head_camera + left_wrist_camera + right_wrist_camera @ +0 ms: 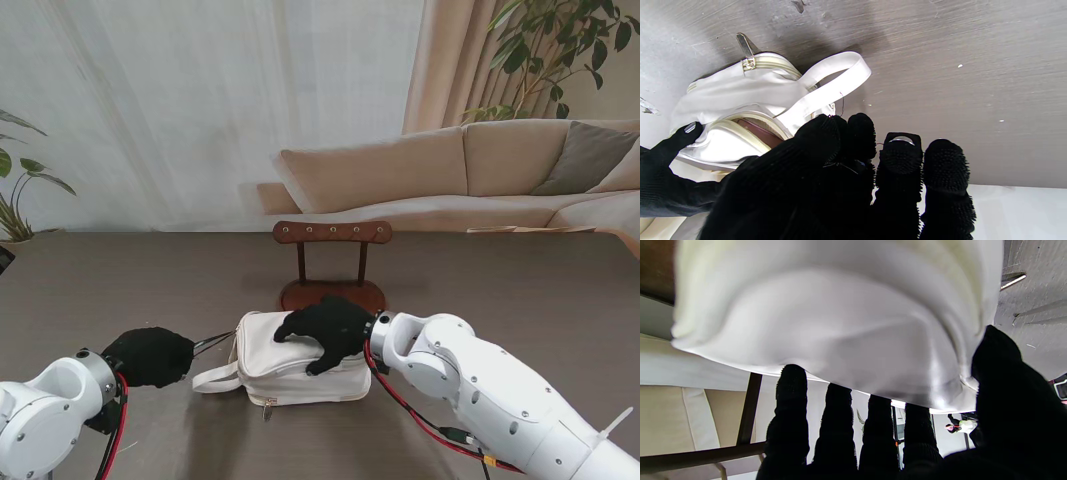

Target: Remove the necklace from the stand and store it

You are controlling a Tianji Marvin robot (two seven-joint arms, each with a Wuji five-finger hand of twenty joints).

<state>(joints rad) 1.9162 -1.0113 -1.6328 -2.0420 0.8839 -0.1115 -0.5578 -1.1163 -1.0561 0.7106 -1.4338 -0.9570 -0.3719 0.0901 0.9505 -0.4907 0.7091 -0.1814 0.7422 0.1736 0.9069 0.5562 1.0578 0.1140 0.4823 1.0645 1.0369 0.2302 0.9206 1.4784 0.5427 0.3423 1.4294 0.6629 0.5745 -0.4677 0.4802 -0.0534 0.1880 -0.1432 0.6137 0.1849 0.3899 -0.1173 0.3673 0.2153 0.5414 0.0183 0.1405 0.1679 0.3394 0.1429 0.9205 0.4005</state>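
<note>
Pinching something thin at the pouch's left end, the left hand [150,356] has fingers bunched together (prob. the necklace cord). White pouch [290,372] lies on the surface [520,290], long axis left-right, opening w/ brown lining showing toward that hand. Right hand [328,330] presses flat on it, fingers spread. Best: keep pouch pinned, pull the cord out. Necklace only partly visible; wooden stand [332,262] looks bare.
</note>
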